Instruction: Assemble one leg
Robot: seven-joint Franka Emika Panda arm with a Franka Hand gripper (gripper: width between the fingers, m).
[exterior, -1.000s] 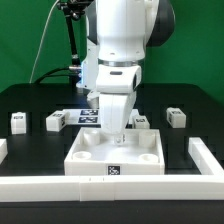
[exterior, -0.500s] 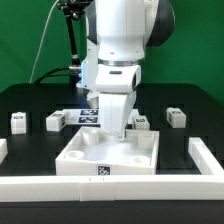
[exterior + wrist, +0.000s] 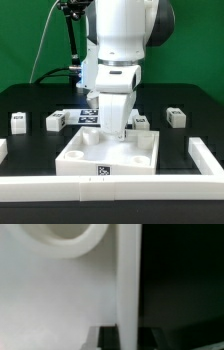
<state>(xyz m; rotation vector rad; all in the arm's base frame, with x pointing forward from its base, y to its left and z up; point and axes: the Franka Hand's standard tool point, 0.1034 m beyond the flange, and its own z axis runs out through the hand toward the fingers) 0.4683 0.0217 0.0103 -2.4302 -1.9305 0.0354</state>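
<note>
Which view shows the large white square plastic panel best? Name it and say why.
The exterior view: the large white square plastic panel shows nearly whole, corner sockets and front tag included. The wrist view gives only a blurred close-up of its surface, one round socket and an edge.

No readable txt, nos or brands anywhere. Only b/w coded square tags: one tag (image 3: 103, 171) on white panel (image 3: 75, 160) near edge, one each on the four legs (image 3: 176, 116), several on marker board (image 3: 88, 117) far side. Wrist view: nothing legible.
</note>
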